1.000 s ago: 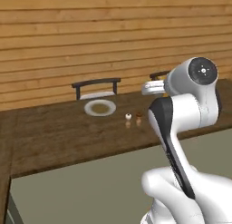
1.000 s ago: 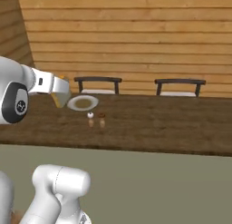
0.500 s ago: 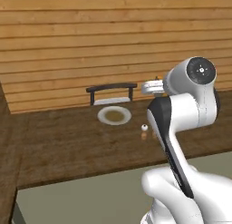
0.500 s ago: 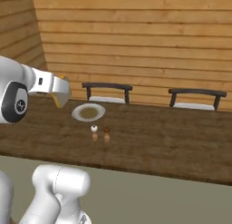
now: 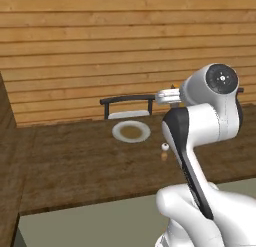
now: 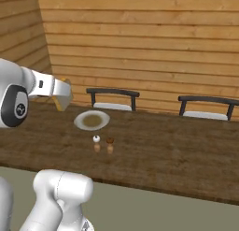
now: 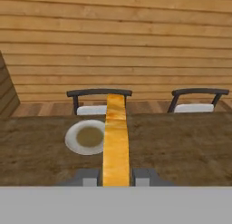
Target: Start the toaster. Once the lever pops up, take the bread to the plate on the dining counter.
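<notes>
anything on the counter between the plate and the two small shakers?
Nothing: in the right base view, bare dining counter separates the plate from the shakers.

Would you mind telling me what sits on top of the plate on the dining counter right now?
The plate carries a brownish patch in its middle, and no bread yet. In the hand view, the bread held in the gripper covers the plate's right edge, so that part is hidden.

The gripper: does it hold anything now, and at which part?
Yes. The gripper holds the bread, a toast slice seen edge-on, pinched by its near end between the two fingers.
</notes>
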